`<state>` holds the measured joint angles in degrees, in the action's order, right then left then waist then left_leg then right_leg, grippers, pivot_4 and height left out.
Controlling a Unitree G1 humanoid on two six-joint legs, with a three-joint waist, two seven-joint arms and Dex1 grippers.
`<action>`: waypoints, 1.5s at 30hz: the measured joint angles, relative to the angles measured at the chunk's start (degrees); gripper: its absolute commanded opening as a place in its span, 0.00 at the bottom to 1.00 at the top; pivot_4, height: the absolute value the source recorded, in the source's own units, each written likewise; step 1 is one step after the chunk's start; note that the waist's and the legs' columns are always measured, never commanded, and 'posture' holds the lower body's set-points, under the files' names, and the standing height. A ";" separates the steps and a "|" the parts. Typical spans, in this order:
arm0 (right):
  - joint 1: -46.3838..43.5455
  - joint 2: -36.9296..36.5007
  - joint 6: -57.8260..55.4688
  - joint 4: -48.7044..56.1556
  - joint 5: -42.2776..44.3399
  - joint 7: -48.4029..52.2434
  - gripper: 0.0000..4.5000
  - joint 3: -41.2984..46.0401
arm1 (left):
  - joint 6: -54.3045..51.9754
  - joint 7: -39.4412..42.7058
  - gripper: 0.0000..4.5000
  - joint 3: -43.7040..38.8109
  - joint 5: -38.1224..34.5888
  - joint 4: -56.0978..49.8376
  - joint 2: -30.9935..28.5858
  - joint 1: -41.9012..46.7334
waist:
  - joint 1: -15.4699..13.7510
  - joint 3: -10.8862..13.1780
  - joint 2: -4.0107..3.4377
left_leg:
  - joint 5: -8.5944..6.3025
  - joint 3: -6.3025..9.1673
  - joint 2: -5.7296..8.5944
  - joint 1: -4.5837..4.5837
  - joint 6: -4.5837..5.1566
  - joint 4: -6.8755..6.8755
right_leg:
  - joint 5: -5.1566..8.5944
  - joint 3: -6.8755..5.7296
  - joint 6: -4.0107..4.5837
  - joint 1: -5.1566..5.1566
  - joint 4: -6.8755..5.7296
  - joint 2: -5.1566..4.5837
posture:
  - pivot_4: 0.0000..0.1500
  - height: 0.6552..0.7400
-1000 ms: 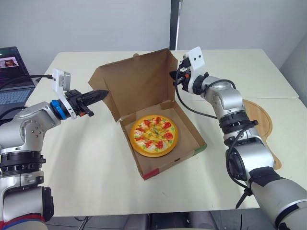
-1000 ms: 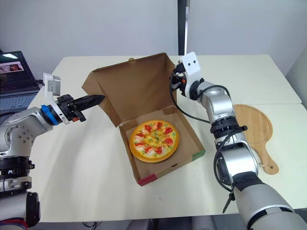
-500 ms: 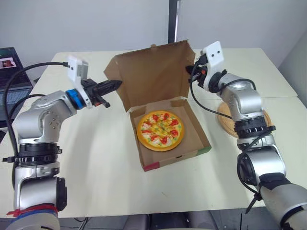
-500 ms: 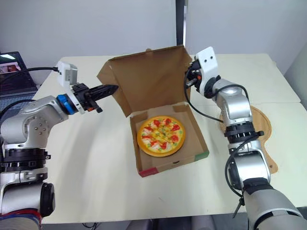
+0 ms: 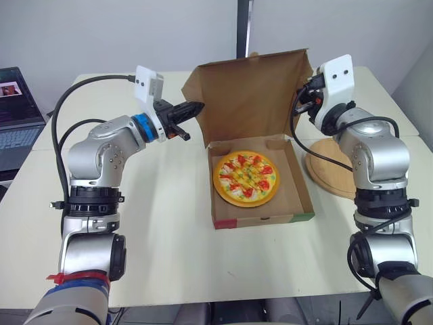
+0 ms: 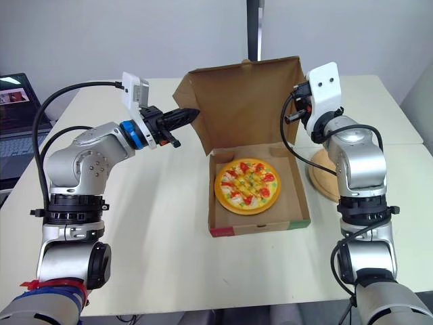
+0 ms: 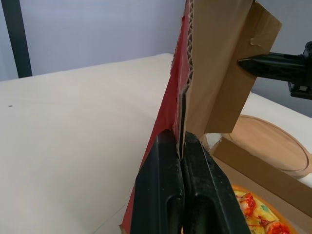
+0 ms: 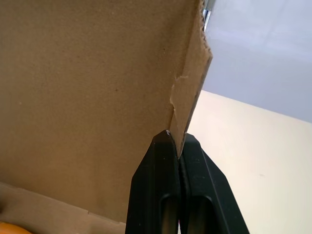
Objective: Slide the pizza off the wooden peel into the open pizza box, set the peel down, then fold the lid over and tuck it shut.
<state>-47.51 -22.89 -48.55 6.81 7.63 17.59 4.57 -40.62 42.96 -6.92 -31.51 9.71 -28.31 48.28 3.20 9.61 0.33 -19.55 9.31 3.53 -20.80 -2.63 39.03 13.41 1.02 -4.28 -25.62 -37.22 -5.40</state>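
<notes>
The pizza (image 5: 245, 177) lies inside the cardboard box (image 5: 298, 206) at the table's middle. The box lid (image 5: 247, 95) stands nearly upright at the back. My left gripper (image 5: 195, 107) is shut on the lid's left edge; in the left wrist view its fingers (image 7: 165, 195) pinch the corrugated rim. My right gripper (image 5: 305, 101) is shut on the lid's right edge, its fingers (image 8: 195, 195) clamping the flap in the right wrist view. The round wooden peel (image 5: 331, 172) rests flat on the table to the right of the box, partly behind my right arm.
A laptop (image 5: 13, 115) sits at the far left of the table. Bare table surface spreads in front of the box and to its left. A dark pole (image 5: 242, 27) stands behind the table.
Both grippers have carried the lid rightward and raised it more upright. The box has slid to the right and turned square to me, pizza still inside.
</notes>
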 measured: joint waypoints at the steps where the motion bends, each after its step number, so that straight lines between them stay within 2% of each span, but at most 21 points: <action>1: 0.88 0.01 -1.18 1.67 0.03 -0.68 0.01 0.22 | -0.24 -0.36 0.00 -0.04 0.00 -0.02 0.81 0.04 | -0.06 -0.01 0.01 | 0.00 0.01 0.02 0.00 0.00 0.00 | 0.00 0.00 0.00 0.01 -0.01 -0.02 | 1.00 1.00; 11: 4.02 1.02 -5.76 7.13 0.17 -4.28 0.01 2.28 | -1.03 -3.09 0.00 0.30 0.82 -0.27 5.04 1.54 | 0.03 -0.01 0.01 | 0.00 -0.02 0.02 0.00 0.01 0.02 | -0.01 0.01 -0.01 0.01 -0.03 -0.01 | 1.00 1.00; 19: 5.87 0.59 -9.42 11.63 0.81 -3.91 0.01 2.44 | -4.75 -5.54 0.00 -0.62 -0.25 -8.11 6.19 -2.93 | -0.04 -0.02 0.01 | 0.00 -0.03 0.01 0.01 0.01 0.03 | -0.01 0.03 -0.01 0.02 -0.04 -0.02 | 1.00 1.00; 33: 9.28 4.60 -21.26 23.85 2.64 -5.84 0.01 5.22 | -12.77 -11.30 0.00 -4.81 -7.09 -18.96 8.29 -10.27 | 0.01 -0.09 -0.02 | 0.00 -0.04 0.00 0.03 0.01 0.03 | -0.01 0.05 0.00 0.02 -0.08 -0.01 | 1.00 1.00; 45: 16.90 7.37 -28.68 35.66 2.80 -6.67 0.01 6.45 | -16.29 -14.19 0.00 -5.96 -12.70 -26.27 8.45 -16.91 | -0.13 -0.27 0.03 | 0.00 -0.05 -0.01 0.08 0.01 0.02 | -0.01 0.07 0.00 0.07 -0.08 -0.01 | 1.00 1.00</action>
<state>-30.61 -15.52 -77.23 42.47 10.43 10.92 11.02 -56.90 28.77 -12.88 -44.21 -16.56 -19.86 31.37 3.06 9.33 0.36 -19.55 9.25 3.53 -20.71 -2.62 39.05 13.40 1.09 -4.28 -25.55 -37.30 -5.41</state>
